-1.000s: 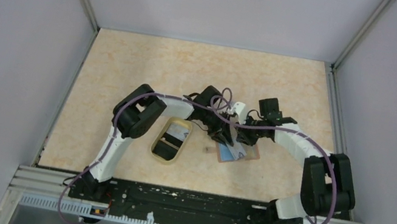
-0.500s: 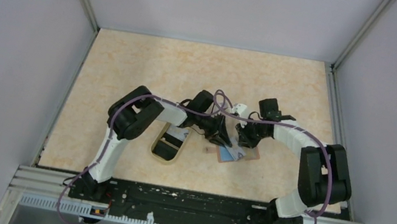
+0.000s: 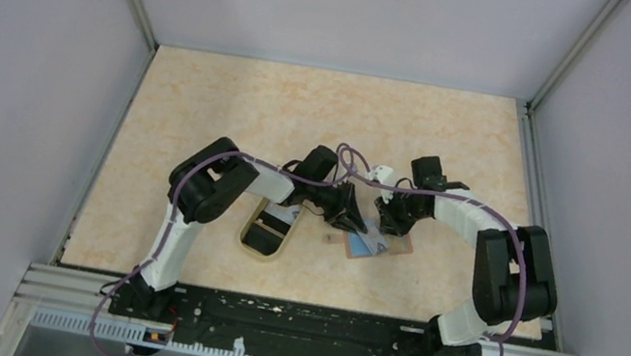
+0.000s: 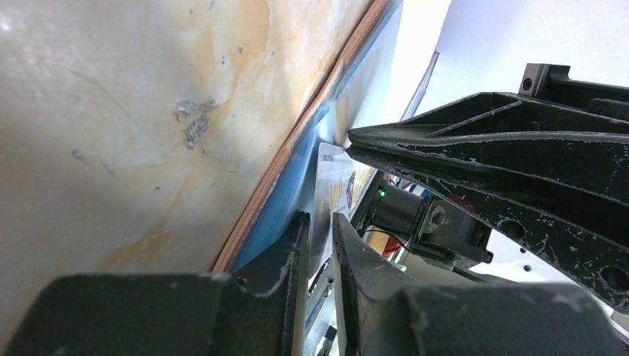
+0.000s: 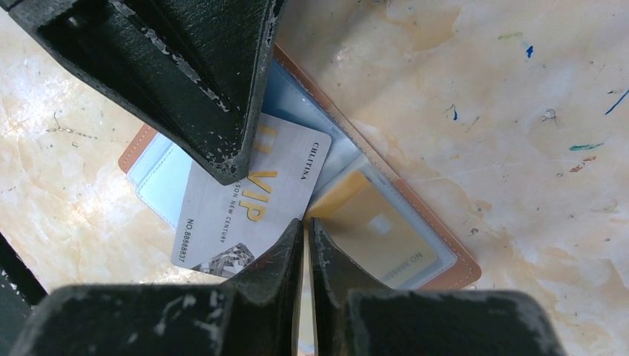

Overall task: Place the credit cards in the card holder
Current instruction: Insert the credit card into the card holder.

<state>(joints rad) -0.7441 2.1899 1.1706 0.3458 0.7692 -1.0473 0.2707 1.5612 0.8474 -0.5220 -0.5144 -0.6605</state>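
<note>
Just toward 4 o'clock from the middle of the table (image 3: 238, 96), the card holder (image 5: 443, 256) lies open and flat, its light blue inside up and its reddish-brown rim showing round it. An oval tan-rimmed dish (image 3: 249, 237) sits near it at 9 o'clock; what it holds is too small for me to tell.

My left pincer (image 4: 320, 222) reaches the holder from 10 o'clock. Its jaws are drawn in to a thin slit, and the white VIP card (image 5: 222, 215) runs edge-on between them, so I have that card pinched. The card rests slanted across the holder's left half, its lower corner overhanging the rim toward 7 o'clock.

My right pincer (image 5: 305, 226) comes in from 2 o'clock with its jaws all but touching and nothing between them. Its tips sit at the VIP card's 3 o'clock edge, right at the holder's fold. Just past them, a yellowish card (image 5: 371, 231) sits inside the clear pocket of the right half.
</note>
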